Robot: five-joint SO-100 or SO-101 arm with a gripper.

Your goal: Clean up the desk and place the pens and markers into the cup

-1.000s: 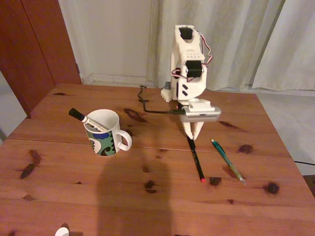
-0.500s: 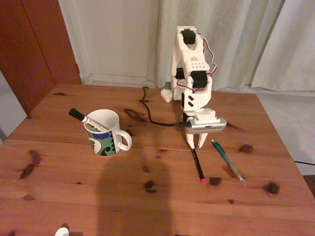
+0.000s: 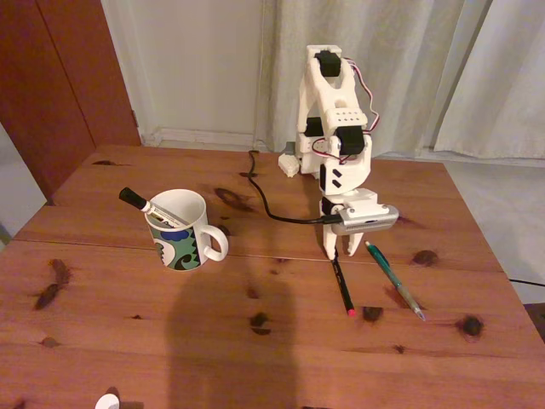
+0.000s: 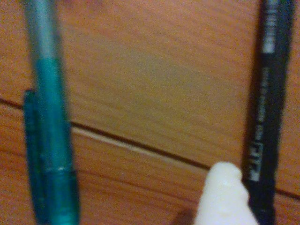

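A: Black pen vs claw?
B: Just below claw on tabletop, long axis running toward cam. Teal pen right. Claw gap narrow, empty. Marker in cup.

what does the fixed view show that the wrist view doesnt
Fixed view alone: the cup with the white marker leaning in it, the arm and its black cable, the curtains behind, and the gripper lowered at the black pen's far end. Wrist view alone: the white print along the black pen, the teal pen's clip, and a white fingertip right beside the black pen. Both share the black pen, the teal pen and the desk with its seam.
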